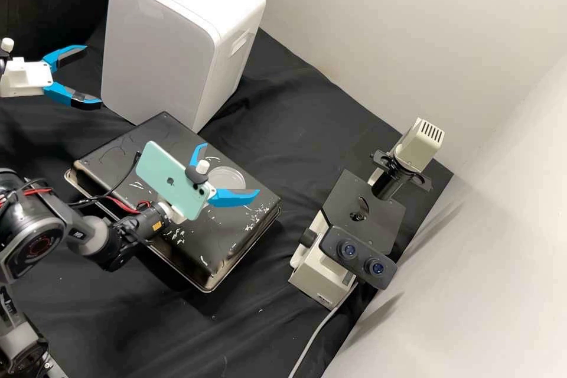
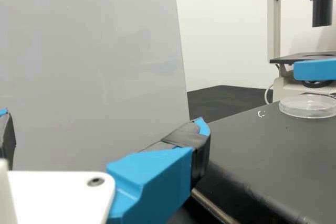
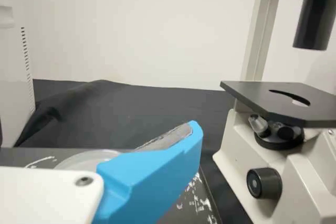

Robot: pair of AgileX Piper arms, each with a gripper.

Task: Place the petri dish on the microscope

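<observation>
Since the right hand (image 1: 231,169) sits open above the petri dish (image 1: 227,178) on the dark tray (image 1: 118,156), it should come down and line up, close gently on the rim, lift level, then cross to the microscope stage (image 1: 366,208). The left hand (image 1: 88,77) gapes beside the white box (image 1: 177,35). The fingers (image 1: 236,196) do not touch the dish yet.
</observation>
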